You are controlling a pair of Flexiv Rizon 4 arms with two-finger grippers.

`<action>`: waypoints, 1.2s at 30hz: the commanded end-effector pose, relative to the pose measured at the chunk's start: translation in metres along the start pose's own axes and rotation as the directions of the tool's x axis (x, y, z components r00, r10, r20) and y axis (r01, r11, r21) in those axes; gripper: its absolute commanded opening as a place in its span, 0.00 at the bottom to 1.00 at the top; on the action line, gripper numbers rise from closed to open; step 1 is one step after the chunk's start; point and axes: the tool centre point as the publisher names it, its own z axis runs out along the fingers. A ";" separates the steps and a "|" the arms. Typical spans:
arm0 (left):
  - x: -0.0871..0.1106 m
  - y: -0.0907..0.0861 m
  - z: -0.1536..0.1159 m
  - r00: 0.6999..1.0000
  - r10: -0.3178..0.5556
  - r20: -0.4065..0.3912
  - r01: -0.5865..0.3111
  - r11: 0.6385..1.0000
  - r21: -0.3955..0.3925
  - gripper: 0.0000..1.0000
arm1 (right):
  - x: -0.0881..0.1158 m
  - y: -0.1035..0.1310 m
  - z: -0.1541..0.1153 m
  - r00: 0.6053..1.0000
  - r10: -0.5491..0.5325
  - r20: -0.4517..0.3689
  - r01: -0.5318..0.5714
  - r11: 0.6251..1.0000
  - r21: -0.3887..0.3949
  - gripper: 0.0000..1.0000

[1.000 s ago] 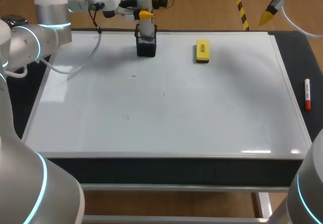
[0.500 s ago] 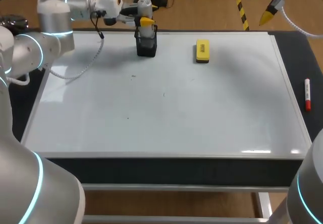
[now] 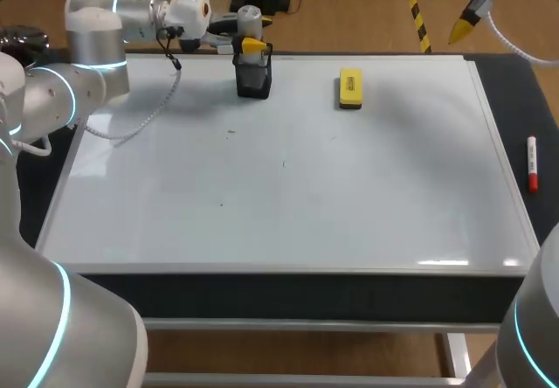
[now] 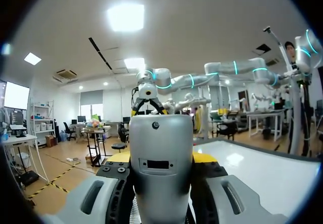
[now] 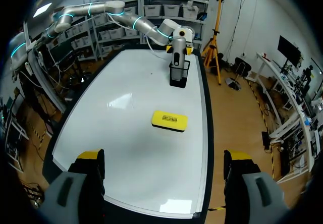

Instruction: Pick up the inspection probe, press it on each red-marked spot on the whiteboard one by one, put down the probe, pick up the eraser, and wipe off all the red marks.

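The grey inspection probe (image 3: pixel 249 23) stands upright with its lower end in the black holder (image 3: pixel 253 80) at the whiteboard's far edge. My left gripper (image 3: pixel 251 45) is shut on it, and in the left wrist view the probe (image 4: pixel 161 133) fills the space between the fingers. The yellow eraser (image 3: pixel 350 88) lies flat on the whiteboard (image 3: pixel 288 187) to the right of the holder. My right gripper (image 3: pixel 454 8) hangs open and empty beyond the far right corner. Its wrist view looks along the board at the eraser (image 5: pixel 169 120) and holder (image 5: pixel 178 75). I see no clear red marks, only tiny dark specks (image 3: pixel 231 130).
A red marker (image 3: pixel 531 162) lies on the dark strip right of the board's frame. The left arm's cable (image 3: pixel 148 108) droops over the board's far left part.
My left gripper has come down with the probe, setting its lower end deeper into the black holder. The right arm, eraser and marker have stayed put.
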 end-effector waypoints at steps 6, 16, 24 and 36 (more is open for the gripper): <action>-0.006 0.014 0.000 0.993 -0.012 -0.119 0.012 1.000 0.002 0.00 | -0.001 0.000 -0.002 1.000 0.000 -0.005 0.000 1.000 0.004 1.00; -0.006 0.016 0.001 0.990 0.013 -0.141 -0.010 1.000 0.023 0.00 | -0.001 0.000 -0.002 1.000 0.000 -0.005 0.000 1.000 0.004 1.00; -0.007 0.013 0.003 0.985 0.025 -0.169 -0.020 0.999 0.028 1.00 | -0.001 0.000 -0.002 1.000 0.000 -0.005 0.000 1.000 0.004 1.00; -0.001 -0.013 -0.014 0.990 0.055 -0.127 -0.064 0.995 -0.072 1.00 | -0.001 0.000 -0.002 1.000 0.000 -0.005 0.000 1.000 0.004 1.00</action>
